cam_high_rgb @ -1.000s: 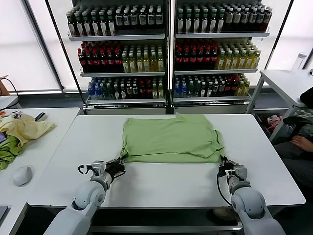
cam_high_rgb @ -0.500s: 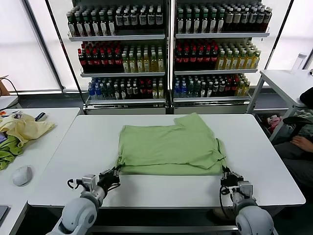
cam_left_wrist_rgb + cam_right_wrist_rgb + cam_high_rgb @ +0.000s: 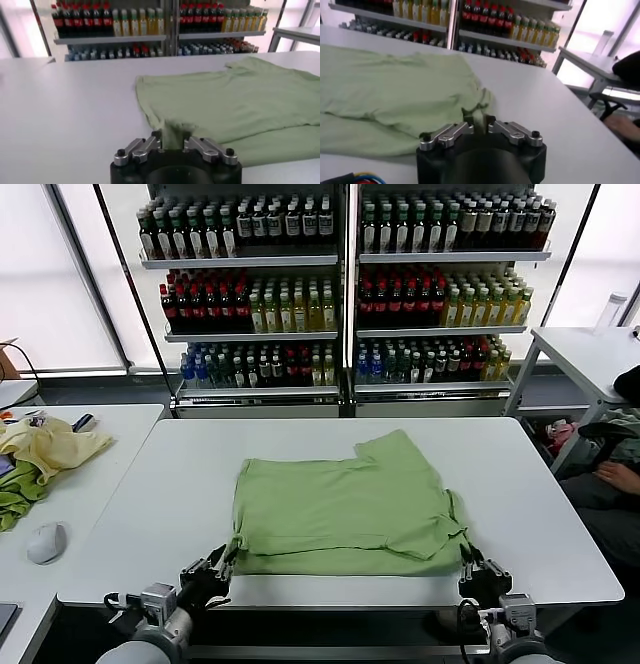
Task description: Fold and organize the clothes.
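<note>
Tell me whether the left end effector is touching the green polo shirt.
Touching. The left wrist view shows a pinch of the shirt rising between the fingers of the left end effector.

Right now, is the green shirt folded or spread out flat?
Folded. The green shirt lies doubled on the white table: an upper layer's edge overlaps a lower layer along the near side.

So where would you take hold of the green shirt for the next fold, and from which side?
By the two near corners of the light green shirt, coming in low from the table's front edge. It lies flat and already doubled, so only its edges give the fingers something to pinch. The left gripper and right gripper each sit at such a corner, a small peak of cloth between their fingers.
</note>
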